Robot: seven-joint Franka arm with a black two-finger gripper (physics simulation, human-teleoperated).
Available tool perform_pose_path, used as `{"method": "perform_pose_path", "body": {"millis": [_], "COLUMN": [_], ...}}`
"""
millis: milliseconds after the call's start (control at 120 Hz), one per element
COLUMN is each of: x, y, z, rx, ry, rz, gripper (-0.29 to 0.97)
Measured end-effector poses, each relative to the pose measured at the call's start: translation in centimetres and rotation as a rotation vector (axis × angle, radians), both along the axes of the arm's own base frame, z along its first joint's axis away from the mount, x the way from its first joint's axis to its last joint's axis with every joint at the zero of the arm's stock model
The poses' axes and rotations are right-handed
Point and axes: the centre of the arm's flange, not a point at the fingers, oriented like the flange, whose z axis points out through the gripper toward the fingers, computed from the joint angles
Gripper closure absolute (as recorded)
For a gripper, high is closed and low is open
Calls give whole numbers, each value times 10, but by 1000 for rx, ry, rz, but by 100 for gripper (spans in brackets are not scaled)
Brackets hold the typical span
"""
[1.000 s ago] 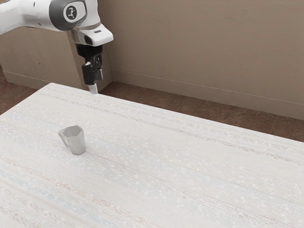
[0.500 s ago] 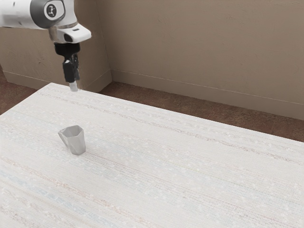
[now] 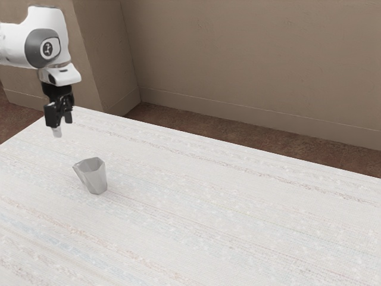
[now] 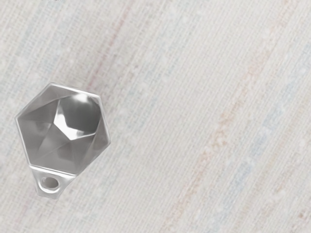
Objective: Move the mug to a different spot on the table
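A small faceted grey mug stands upright on the pale table, toward the exterior view's left, its handle pointing to that left. My gripper hangs in the air above the table, up and to the exterior view's left of the mug, clear of it and pointing down. From the wrist view I look straight down into the empty mug, its little ring handle sticking out from one side.
The table's far edge runs behind the gripper, with brown floor and a beige wall beyond it. A wall corner juts out behind the arm. Bare tabletop stretches to the exterior view's right of the mug.
My arm has swung toward the exterior view's left and come lower, from above the table's far edge to a spot near the mug. The mug has stayed put.
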Motion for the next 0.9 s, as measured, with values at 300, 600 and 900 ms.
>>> {"method": "perform_pose_path", "body": {"millis": [300,600,900], "x": [14,25,31], "y": [63,106,115], "z": [-58,-134,-182], "rx": [-72,-239,-317], "ry": [-50,-140,-188], "rz": [-105,-152,-209], "gripper": [2,21,20]}}
